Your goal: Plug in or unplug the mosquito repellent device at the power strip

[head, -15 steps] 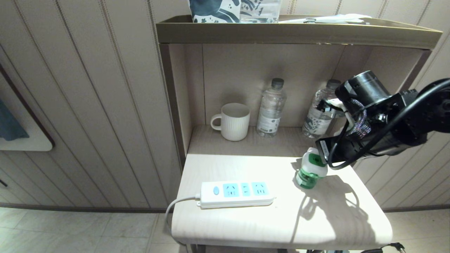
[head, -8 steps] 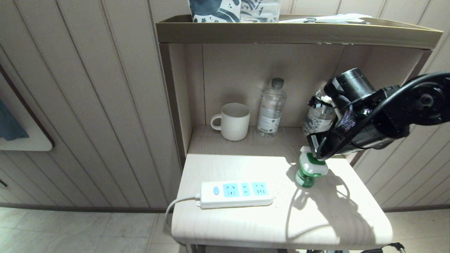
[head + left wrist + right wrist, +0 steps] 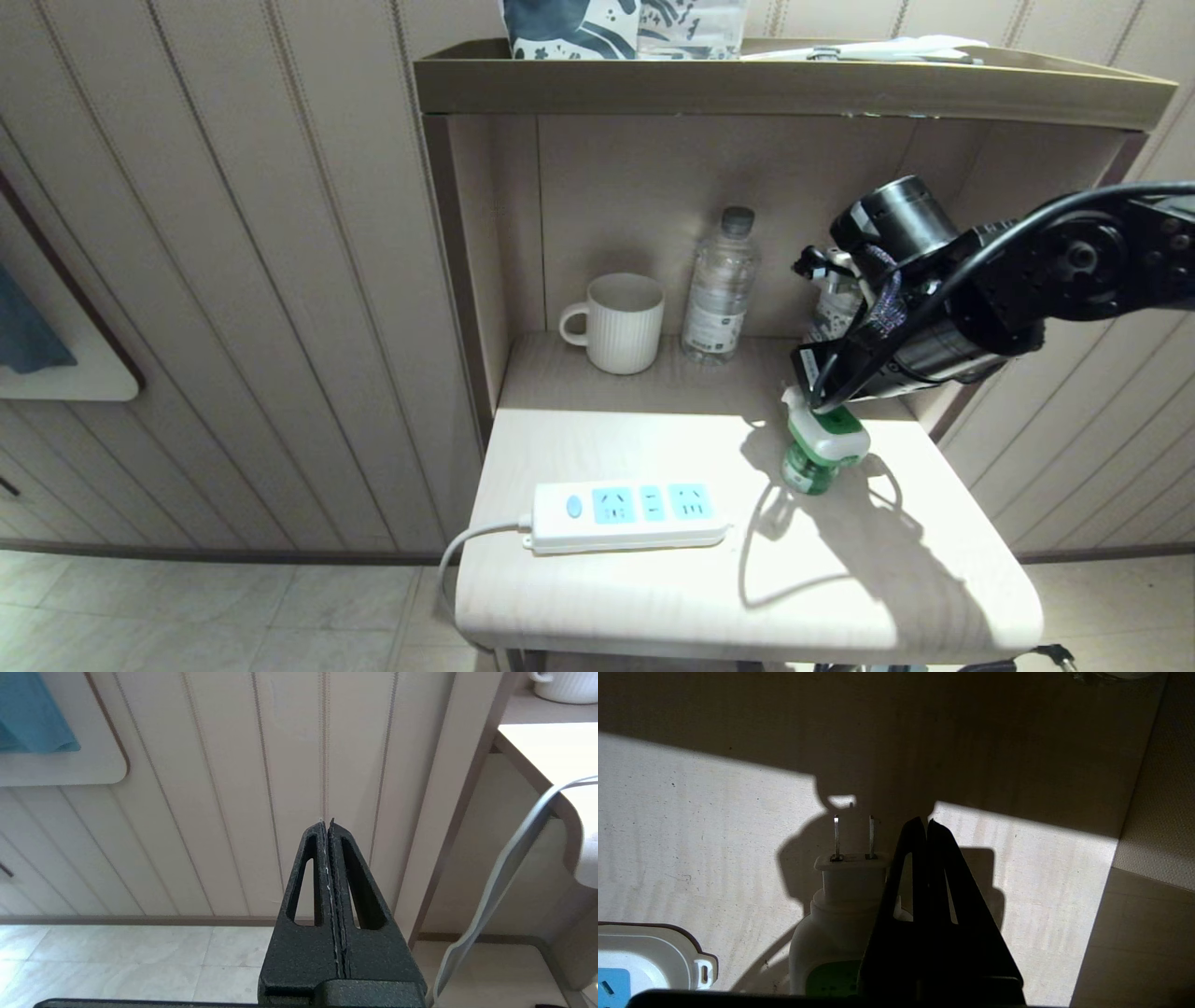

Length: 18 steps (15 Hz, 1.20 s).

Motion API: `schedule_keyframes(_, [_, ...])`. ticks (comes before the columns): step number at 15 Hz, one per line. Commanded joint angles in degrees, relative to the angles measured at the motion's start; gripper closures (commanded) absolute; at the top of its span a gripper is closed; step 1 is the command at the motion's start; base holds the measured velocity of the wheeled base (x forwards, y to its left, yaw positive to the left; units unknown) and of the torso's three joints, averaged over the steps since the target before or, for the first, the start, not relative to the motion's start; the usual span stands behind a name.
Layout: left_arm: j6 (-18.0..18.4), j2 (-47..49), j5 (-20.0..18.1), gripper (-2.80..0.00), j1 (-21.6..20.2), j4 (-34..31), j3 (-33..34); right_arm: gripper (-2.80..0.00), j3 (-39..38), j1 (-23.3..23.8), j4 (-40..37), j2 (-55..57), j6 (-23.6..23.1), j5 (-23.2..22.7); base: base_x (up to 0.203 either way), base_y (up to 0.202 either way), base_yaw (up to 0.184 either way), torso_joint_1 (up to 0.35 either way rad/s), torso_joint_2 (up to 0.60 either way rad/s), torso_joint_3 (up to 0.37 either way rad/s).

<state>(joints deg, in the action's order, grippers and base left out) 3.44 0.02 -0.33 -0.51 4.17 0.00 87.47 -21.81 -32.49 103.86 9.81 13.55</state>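
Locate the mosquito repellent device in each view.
Head view: mosquito repellent device right of the power strip, under the right arm.
Left wrist view: not in it.
Right wrist view: device low centre, prongs showing.
Shared landmark: power strip.

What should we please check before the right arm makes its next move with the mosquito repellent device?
1. Sockets on the power strip free: ok, nothing is plugged in.
2. Mosquito repellent device unplugged: ok, its prongs are bare.
3. Device gripped: ok, the right gripper is shut on the device.
4. Device standing firmly on the table: cannot tell, it leans under the gripper.
5. Device lined up with a socket: not ok, it sits apart from the strip, toward the robot's right.
6. Left gripper out of the way: ok, it is shut, off the table by the wall panel.
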Motion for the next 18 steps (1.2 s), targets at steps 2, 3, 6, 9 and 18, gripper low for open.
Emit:
schedule_keyframes(2, [0.1,0.0,0.0,0.0,0.0,0.0,0.0,0.0,1.4,-1.0,-0.3,1.1,0.7,0.3,0.0,0.0,0.0,0.0,0.0,0.0])
schedule_keyframes(3, [0.1,0.0,0.0,0.0,0.0,0.0,0.0,0.0,1.5,-1.3,-0.2,1.1,0.7,0.4,0.0,0.0,0.0,0.0,0.0,0.0])
schedule_keyframes(6, [0.0,0.0,0.0,0.0,0.0,0.0,0.0,0.0,2.8,-1.3,-0.4,0.8,1.2,0.8,0.0,0.0,0.0,0.0,0.0,0.0])
schedule_keyframes(9, [0.0,0.0,0.0,0.0,0.0,0.1,0.0,0.0,2.7,-1.7,-0.4,-1.3,1.3,3.8,0.0,0.0,0.0,0.0,0.0,0.0])
schedule_keyframes(18, [0.0,0.0,0.0,0.0,0.0,0.1,0.0,0.0,-10.8,-10.1,0.2,-19.3,1.5,7.3,0.0,0.0,0.0,0.0,0.0,0.0])
